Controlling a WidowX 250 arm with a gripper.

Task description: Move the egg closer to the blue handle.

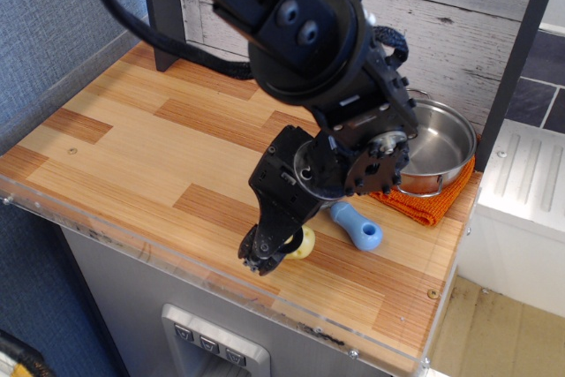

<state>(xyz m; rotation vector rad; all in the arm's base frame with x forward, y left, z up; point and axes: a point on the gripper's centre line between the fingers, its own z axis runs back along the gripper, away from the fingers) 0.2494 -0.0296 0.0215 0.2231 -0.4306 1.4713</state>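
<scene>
The egg [304, 243] is a pale yellow lump lying on the wooden table near its front edge; only its right part shows, the rest is behind my gripper. The blue handle [357, 226] lies just right of the egg, a small gap away; its grey scoop bowl is hidden behind the arm. My gripper [257, 259] points down at the table, its tips just left of the egg and touching or nearly touching it. The fingers line up with the camera, so I cannot tell their opening.
A steel pot [439, 143] stands on an orange cloth [425, 204] at the back right. A dark post [164, 15] rises at the back left. The table's front edge [221, 282] has a clear plastic lip close below the gripper.
</scene>
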